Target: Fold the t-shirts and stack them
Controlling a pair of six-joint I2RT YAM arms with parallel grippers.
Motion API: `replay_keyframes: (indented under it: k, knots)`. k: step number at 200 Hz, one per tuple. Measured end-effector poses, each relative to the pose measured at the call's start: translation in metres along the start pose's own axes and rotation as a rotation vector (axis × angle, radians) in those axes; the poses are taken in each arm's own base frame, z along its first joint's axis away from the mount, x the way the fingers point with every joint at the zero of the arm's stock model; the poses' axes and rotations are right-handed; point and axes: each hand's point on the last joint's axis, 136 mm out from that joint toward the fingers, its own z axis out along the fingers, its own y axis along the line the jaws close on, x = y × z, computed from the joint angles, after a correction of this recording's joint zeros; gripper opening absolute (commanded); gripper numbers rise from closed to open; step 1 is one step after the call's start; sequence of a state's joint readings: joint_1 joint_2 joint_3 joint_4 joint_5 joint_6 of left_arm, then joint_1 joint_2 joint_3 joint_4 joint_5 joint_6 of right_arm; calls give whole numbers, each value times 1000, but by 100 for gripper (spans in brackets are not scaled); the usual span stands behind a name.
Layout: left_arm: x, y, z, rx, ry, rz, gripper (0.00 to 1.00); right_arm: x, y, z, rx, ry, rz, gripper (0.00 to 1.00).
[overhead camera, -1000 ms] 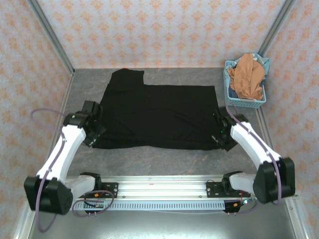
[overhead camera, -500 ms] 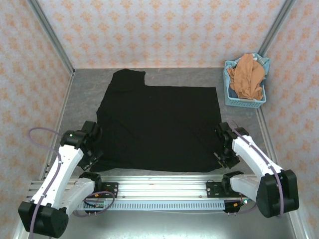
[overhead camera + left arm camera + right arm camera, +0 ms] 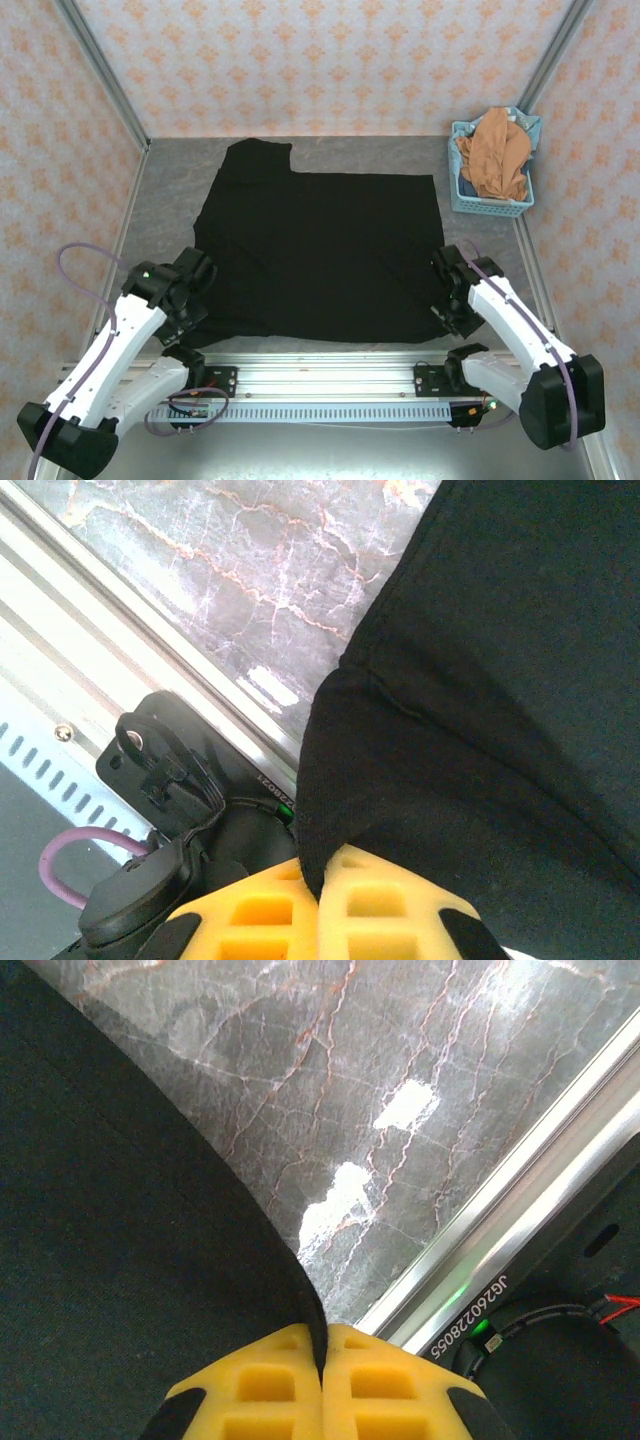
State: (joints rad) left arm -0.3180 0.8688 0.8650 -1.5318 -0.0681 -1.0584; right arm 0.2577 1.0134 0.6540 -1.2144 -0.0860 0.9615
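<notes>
Compared with a second ago, the black t-shirt point(image 3: 315, 250) is pulled closer to the near edge and lies flat in the middle of the table point(image 3: 170, 190). Spreading is judged almost done; a fold is called for next. The left gripper point(image 3: 320, 875) and right gripper point(image 3: 322, 1345) are each closed tight on a near corner of it.

The middle of the table point(image 3: 168, 192) is covered by the black t-shirt point(image 3: 315, 250); bare strips are left along the far and left edges. The far right corner is blocked by the basket point(image 3: 490, 208).
</notes>
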Motion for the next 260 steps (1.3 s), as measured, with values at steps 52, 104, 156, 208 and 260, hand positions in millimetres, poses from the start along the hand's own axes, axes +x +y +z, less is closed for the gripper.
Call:
replay_keyframes:
  k: [52,104,156,208,260]
  knots:
    - [-42,-36,-30,21,-111,-5,0,-5,6,-1,14,-7,40,0]
    - [-79,-88,-30,-6,-180,75,0,-25,28,-6,3,-6,112,0]
    - [-114,-124,-24,-20,-226,138,0,-48,56,-11,-6,-10,138,0]
    - [-139,-151,-7,-48,-225,202,0,-69,81,-13,-8,-26,142,0]
    - [-162,-166,-1,-67,-257,215,0,-80,92,-9,13,-29,151,0]
